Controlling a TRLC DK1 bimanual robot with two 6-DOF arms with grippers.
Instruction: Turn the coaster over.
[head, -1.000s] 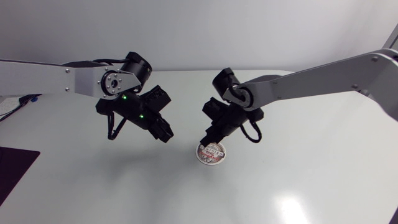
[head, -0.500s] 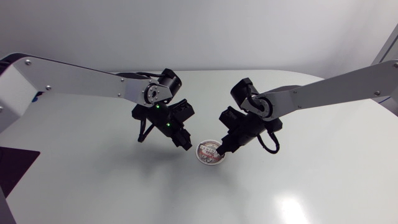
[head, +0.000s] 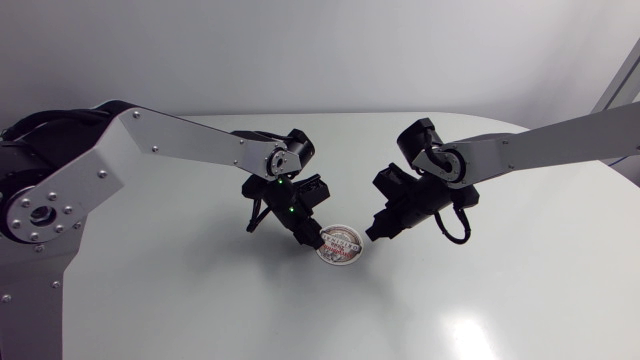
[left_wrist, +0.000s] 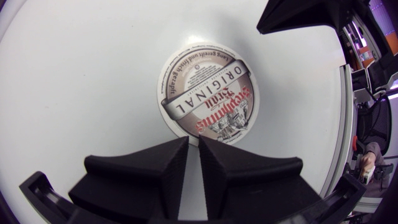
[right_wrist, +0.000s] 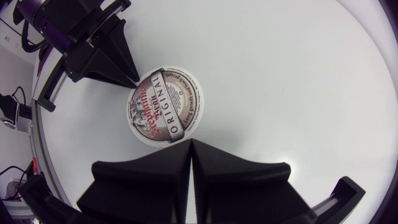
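The round coaster (head: 338, 244) lies flat on the white table, printed face up with a brown ring and lettering. My left gripper (head: 314, 237) is shut and low, its tips at the coaster's left edge. In the left wrist view the coaster (left_wrist: 208, 102) lies just ahead of the shut left gripper (left_wrist: 193, 140). My right gripper (head: 376, 235) is shut too, a short way right of the coaster. In the right wrist view the coaster (right_wrist: 165, 106) sits just ahead of my right gripper (right_wrist: 191, 143), with the left gripper (right_wrist: 132, 78) at its far rim.
The white table (head: 480, 290) is bare around the coaster. The dark mat seen earlier at the table's left edge is now hidden by my left arm.
My left arm has swung right and down until its tip reached the coaster's left edge. My right gripper has drawn back to the right, off the coaster. The coaster has stayed flat.
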